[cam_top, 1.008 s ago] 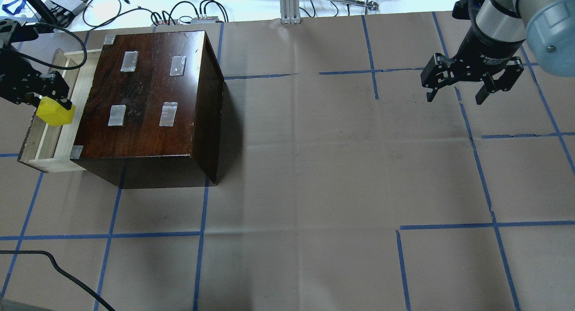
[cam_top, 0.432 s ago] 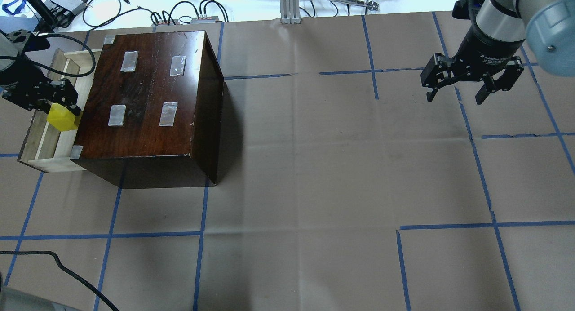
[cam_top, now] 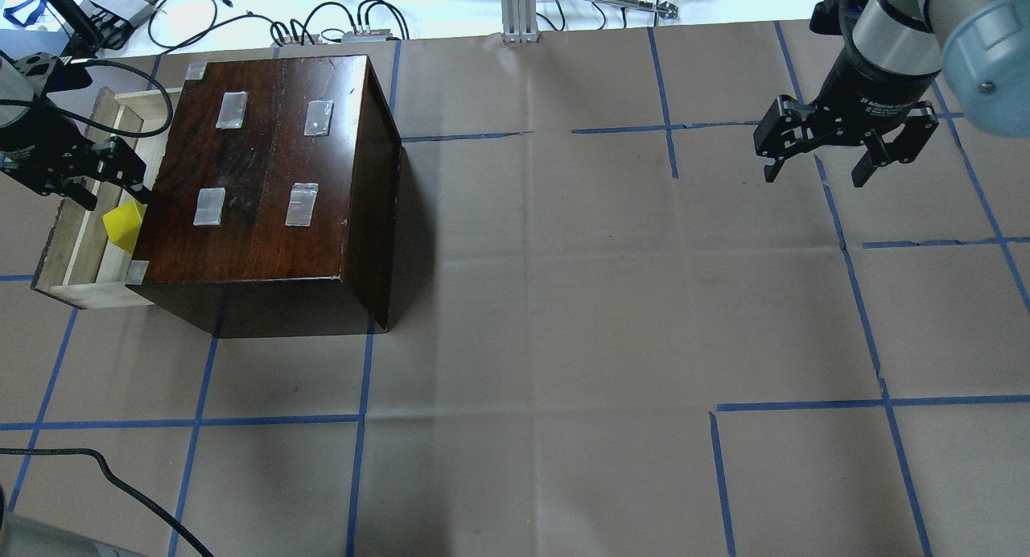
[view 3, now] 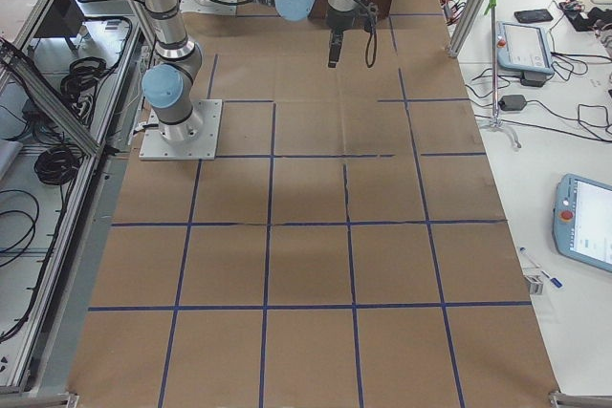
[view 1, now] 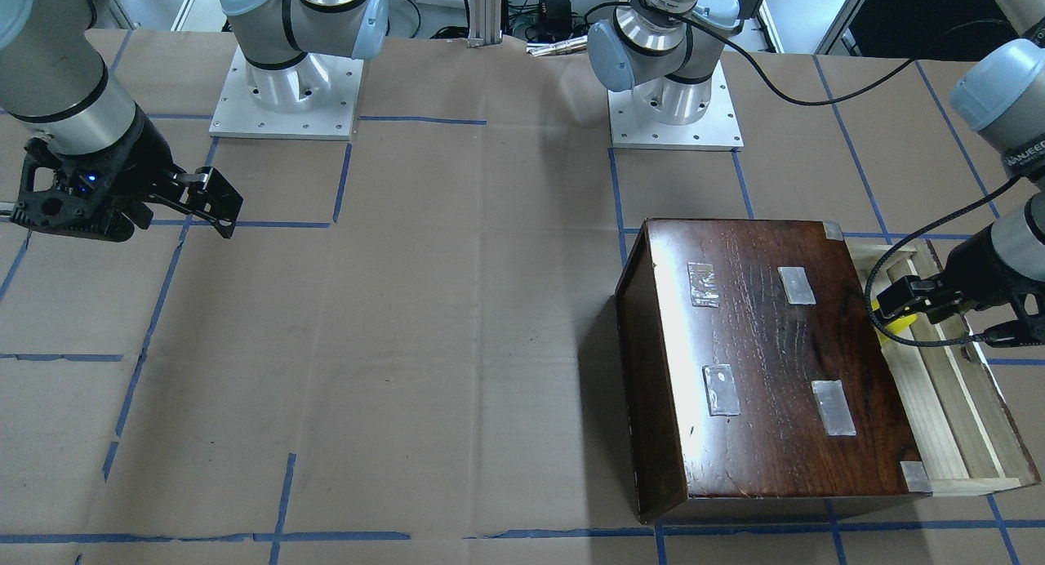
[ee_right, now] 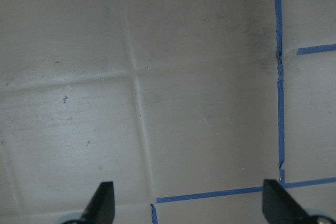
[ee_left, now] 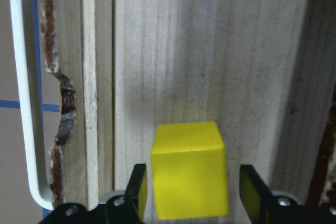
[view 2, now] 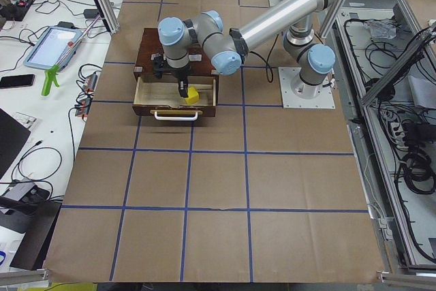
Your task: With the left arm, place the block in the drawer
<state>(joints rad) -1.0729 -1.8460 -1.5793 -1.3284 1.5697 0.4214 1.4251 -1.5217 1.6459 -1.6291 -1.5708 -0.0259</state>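
Right at the left gripper (ee_left: 191, 203), the two black fingers (ee_left: 251, 195) stand spread, pinching nothing. The yellow block (ee_left: 189, 169) sits between them, inside the drawer (ee_left: 210, 51). A clear gap shows on one side of it and only a sliver on the other, so whether that finger touches it cannot be told. Under the block, and running ahead of the fingertips, is the drawer's pale bare-wood floor. To one side of the hand, past a thin pale wooden wall, is the drawer's dark front (ee_left: 63, 129) with its half-round notch. Just outside that is a white wire handle (ee_left: 23, 103). On the hand's other side the dark-brown box (cam_top: 265, 171) rises close by, and the block lies just beside its wall. From overhead the block looks tilted, one corner toward the camera. Four silvery tape patches (cam_top: 231, 109) sit on the box's glossy top. The left arm (view 2: 272, 17) reaches down to the drawer from above. Well apart from this hand lies the brown paper table cover (cam_top: 523, 299) with its blue tape lines (cam_top: 197, 420). Across it, the right gripper (cam_top: 815, 175) hangs above the table with its fingers wide apart, holding nothing. Its wrist view shows only paper and tape between the fingertips.
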